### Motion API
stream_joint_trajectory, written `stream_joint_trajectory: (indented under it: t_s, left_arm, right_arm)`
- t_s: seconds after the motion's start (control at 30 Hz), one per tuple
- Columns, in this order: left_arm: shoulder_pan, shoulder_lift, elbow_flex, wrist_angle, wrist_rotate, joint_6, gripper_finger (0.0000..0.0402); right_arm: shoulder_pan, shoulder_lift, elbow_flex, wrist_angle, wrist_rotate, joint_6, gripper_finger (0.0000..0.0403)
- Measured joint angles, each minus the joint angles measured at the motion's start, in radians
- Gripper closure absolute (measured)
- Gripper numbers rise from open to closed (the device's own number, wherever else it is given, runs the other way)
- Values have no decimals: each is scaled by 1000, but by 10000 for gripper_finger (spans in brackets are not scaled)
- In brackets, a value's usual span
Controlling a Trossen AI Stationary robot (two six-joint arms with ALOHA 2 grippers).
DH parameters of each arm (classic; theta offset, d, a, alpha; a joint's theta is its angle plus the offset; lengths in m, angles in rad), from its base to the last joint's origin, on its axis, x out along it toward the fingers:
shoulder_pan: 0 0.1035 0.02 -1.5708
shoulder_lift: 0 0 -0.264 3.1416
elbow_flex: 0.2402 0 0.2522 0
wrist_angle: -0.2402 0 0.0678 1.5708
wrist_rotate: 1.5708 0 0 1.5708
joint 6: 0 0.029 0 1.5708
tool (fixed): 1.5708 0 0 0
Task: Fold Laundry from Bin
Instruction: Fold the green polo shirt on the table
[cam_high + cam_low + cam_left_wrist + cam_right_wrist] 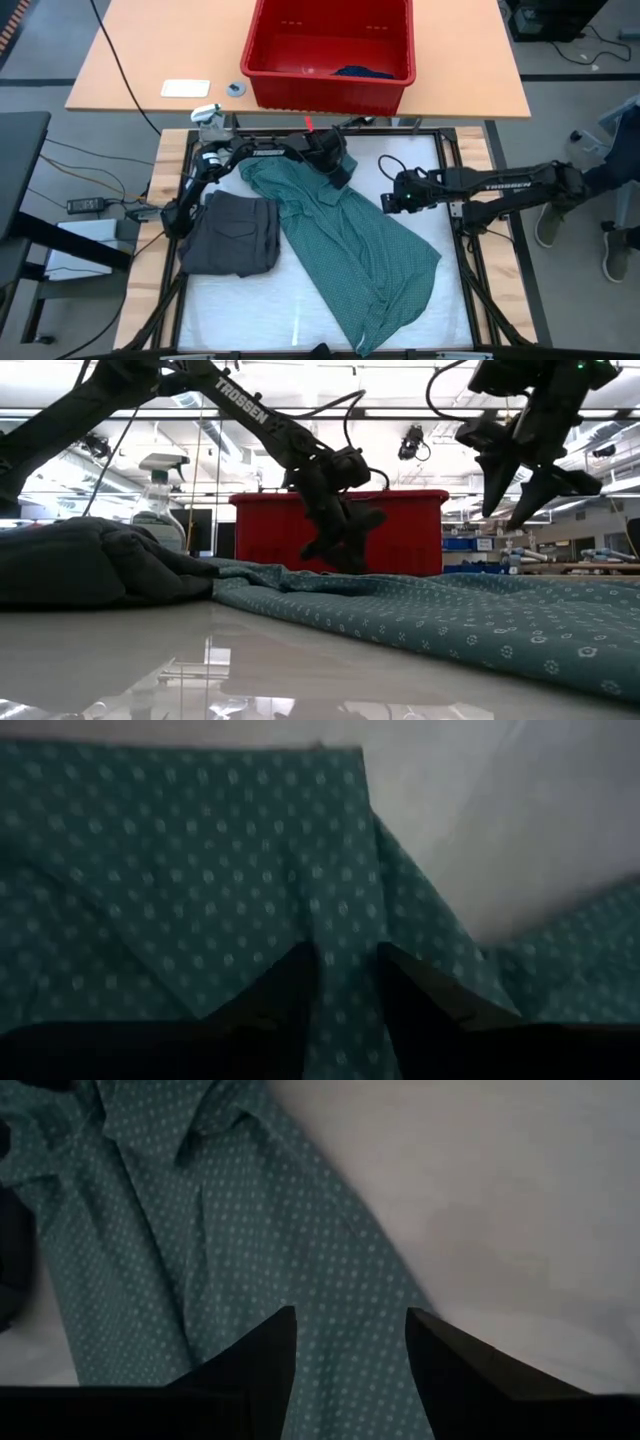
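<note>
Here the teal-green dotted shirt [350, 250] lies spread diagonally across the white work surface [440, 180], its upper end near the far edge and its lower end trailing toward the near edge. A dark grey piece [232, 235] sits folded just beside it on the left. The red bin [330, 45] stands on the wooden table [150, 60] beyond, with a navy scrap [362, 72] showing inside.

The left gripper [345, 990] is down at the shirt's upper end, its fingers a little apart with dotted cloth between and under them; whether they actually pinch the fabric cannot be told. The right gripper [520, 480] hangs above the surface just off the shirt's right edge, its fingers spread and holding nothing.

The likely risk is an uneven pull. If the left gripper lifts with only a thin ridge of cloth, the fabric could slip out and bunch near the collar. If the right gripper comes down slightly off the edge, it may close on bare surface, or catch both layers and drag the shirt askew. A sideways drag could also nudge the folded grey piece out of shape.

"TROSSEN" reads in white on the right arm [510, 185] in the high view and on the left arm [240, 405] in the low view.
</note>
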Motion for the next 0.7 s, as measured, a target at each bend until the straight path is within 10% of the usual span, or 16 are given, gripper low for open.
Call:
stream_joint_trajectory:
  t_s: [0.3,0.7]
  left_arm:
    - [-1,0,0,-46,2,34,288]
    - [7,0,0,-28,59,102,397]
  right_arm:
    - [29,0,0,2,27,1,207]
    - [58,0,0,2,26,33,213]
